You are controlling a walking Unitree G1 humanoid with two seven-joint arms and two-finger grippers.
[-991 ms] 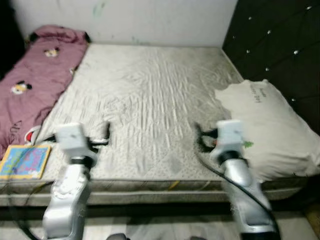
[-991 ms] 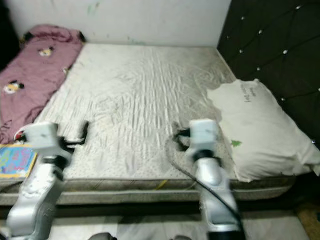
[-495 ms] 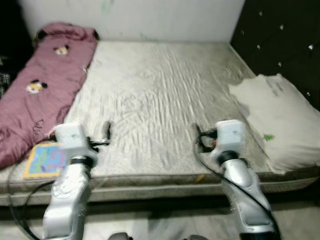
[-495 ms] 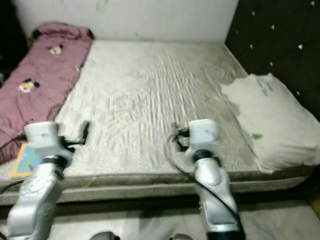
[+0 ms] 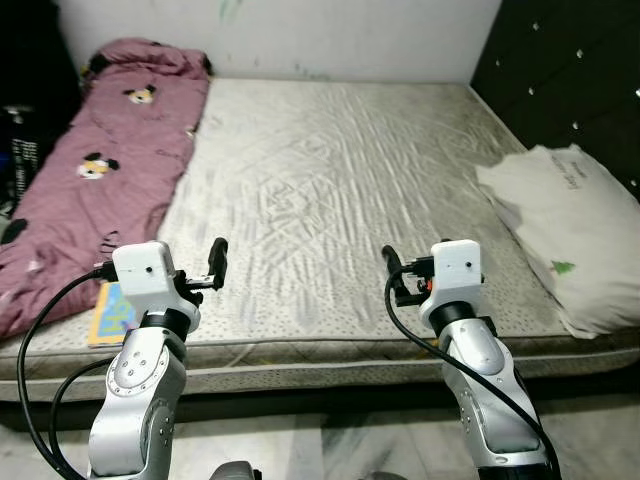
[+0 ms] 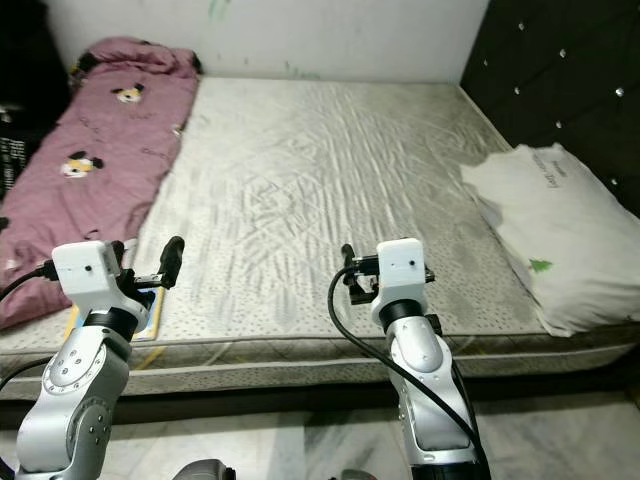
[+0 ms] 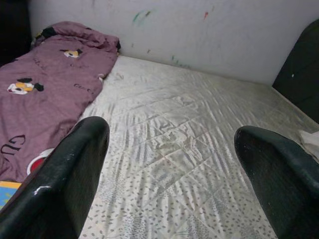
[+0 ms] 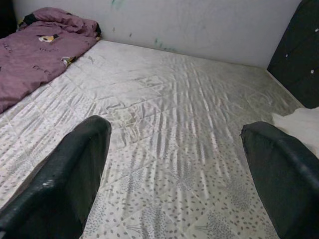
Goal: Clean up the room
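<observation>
A mauve blanket (image 5: 100, 170) with cartoon mice lies crumpled along the left side of a bare patterned mattress (image 5: 330, 170). A white pillow (image 5: 570, 230) rests at the mattress's right edge. A colourful picture book (image 5: 108, 312) lies near the front left corner, partly hidden behind my left arm. My left gripper (image 5: 218, 265) hangs open over the mattress's front edge, with nothing between its fingers (image 7: 75, 164). My right gripper (image 5: 392, 272) is level with it further right, also open and empty, its fingers (image 8: 75, 169) wide apart.
A black tufted headboard (image 5: 570, 70) stands along the right side, and a white wall (image 5: 330, 35) runs behind the bed. A dark object (image 5: 20, 160) sits beyond the blanket at the far left. Pale tiled floor (image 5: 320, 450) lies under me, in front of the bed.
The camera has swung left and the picture has sharpened, so the pillow slides right and more blanket shows. Both arms keep the same pose, grippers open.
</observation>
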